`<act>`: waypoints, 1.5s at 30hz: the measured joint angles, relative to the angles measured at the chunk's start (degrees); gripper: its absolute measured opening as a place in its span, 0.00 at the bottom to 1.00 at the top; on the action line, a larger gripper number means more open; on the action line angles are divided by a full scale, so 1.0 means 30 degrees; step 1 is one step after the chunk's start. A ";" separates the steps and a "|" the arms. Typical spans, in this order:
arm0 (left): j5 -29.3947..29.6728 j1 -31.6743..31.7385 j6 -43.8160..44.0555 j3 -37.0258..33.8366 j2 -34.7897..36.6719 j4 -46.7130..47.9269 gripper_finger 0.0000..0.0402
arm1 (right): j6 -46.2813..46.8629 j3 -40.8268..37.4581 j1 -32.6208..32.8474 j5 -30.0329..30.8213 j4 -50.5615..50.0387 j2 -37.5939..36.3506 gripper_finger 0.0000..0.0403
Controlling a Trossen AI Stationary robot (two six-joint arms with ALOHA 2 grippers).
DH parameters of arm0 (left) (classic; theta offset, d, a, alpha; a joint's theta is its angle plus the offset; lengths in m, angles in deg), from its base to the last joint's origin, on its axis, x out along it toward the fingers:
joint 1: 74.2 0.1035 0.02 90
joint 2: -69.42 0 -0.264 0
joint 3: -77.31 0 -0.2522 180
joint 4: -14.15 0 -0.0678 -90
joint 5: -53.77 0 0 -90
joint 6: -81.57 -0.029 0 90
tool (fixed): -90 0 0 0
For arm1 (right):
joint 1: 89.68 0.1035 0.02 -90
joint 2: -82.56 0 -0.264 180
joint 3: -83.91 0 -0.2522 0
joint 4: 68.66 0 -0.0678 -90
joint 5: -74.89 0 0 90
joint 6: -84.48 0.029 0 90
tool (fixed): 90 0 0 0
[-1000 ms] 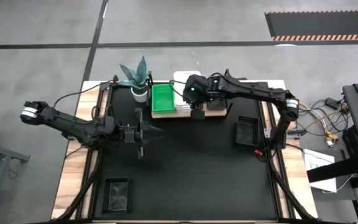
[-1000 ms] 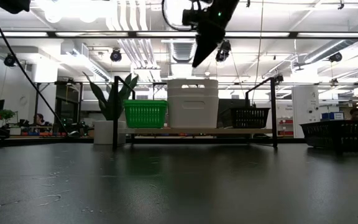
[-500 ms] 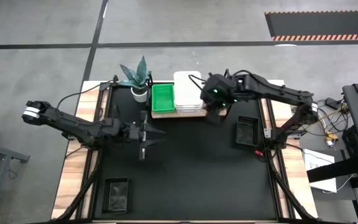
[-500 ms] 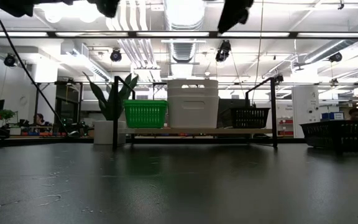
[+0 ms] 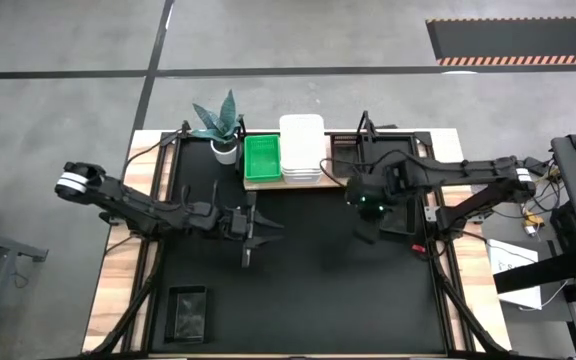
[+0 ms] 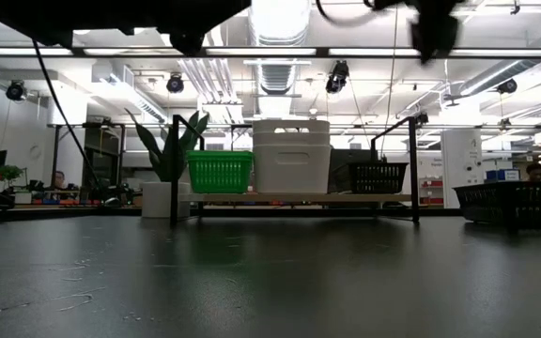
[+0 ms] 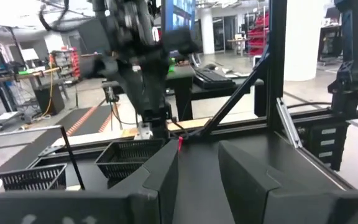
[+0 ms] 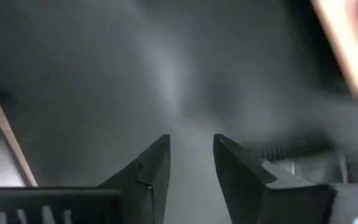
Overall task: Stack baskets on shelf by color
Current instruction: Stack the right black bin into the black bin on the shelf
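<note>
On the wooden shelf [image 5: 268, 184] at the far edge of the black surface [image 5: 298, 290], a green basket [image 5: 261, 158], a stack of white baskets [image 5: 301, 148] beside it and a black mesh basket [image 6: 378, 176] are seen. Two more black baskets remain on the surface: one [image 5: 398, 211] on the right side just beside the right gripper [image 5: 366, 232], and one [image 5: 189, 311] near the front left corner. The right gripper is held above the surface with its jaws parted and nothing between them; the left gripper [image 5: 247, 244] is poised mid-surface, jaws likewise apart and empty. The black basket on the right is judged the likely next object. As thin mesh plastic, it should be light and fairly stiff yet springy at the walls, and not fragile; a pinch over one rim wall, near the middle of a side, would be expected to keep it level. A potted plant [image 5: 220, 125] stands left of the shelf.
</note>
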 joint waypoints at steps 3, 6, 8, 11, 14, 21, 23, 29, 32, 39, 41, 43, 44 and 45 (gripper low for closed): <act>0.0000 0.0005 0.0000 0.0000 -0.0209 0.0003 0.25 | 0.1828 -0.2408 0.0175 0.0056 -0.0275 -0.0529 0.31; 0.0007 0.0007 -0.0003 0.0000 -0.0148 -0.0022 0.25 | 0.2628 -0.4839 0.0168 0.0058 -0.0297 -0.0961 0.34; 0.0007 0.0007 0.0000 0.0000 0.0015 -0.0020 0.25 | 0.2907 -0.6291 0.0162 -0.0014 -0.0342 -0.1113 0.36; 0.0007 0.0007 0.0000 0.0000 0.0181 -0.0037 0.25 | 0.3559 -0.8179 0.0105 -0.0096 -0.0274 -0.1141 0.38; 0.0007 0.0007 -0.0007 0.0000 0.0244 -0.0026 0.25 | 0.3530 -0.9521 0.0162 -0.0735 -0.0248 -0.1063 0.39; 0.0007 0.0000 -0.0032 0.0036 0.0357 0.0028 0.25 | 0.2209 -1.1146 0.0649 -0.1610 -0.0493 -0.1310 0.36; 0.0011 0.0000 -0.0282 0.0036 0.0357 0.0033 0.25 | 0.2372 -1.1448 0.0633 -0.0611 -0.0293 -0.1309 0.35; 0.0015 0.0000 -0.0605 0.0179 0.0463 0.0018 0.25 | 0.2083 -1.2194 0.0637 0.0055 0.1558 -0.1267 0.33; 0.0015 -0.0019 -0.0498 0.0204 0.0655 -0.0092 0.25 | 0.2080 -1.2432 0.0627 0.0080 0.2003 -0.1259 0.33; 0.0015 -0.0131 -0.0488 0.0255 0.0677 -0.0583 0.25 | 0.2008 -1.2976 0.0634 0.1403 0.3298 -0.1259 0.30; 0.0015 -0.0131 -0.0495 0.0249 0.0677 -0.0647 0.25 | 0.1808 -1.2994 0.0671 0.1791 0.3376 -0.1252 0.26; 0.0015 -0.0131 -0.0501 0.0205 0.0677 -0.0886 0.25 | 0.1496 -1.2994 0.0784 0.2154 0.3423 -0.1252 0.21; 0.0015 -0.0124 -0.0508 0.0204 0.0677 -0.0894 0.25 | 0.1348 -1.2994 0.0807 0.2305 0.3502 -0.1252 0.17; 0.0015 -0.0124 -0.0541 0.0204 0.0677 -0.0873 0.25 | 0.1254 -1.2994 0.0845 0.2398 0.3617 -0.1252 0.14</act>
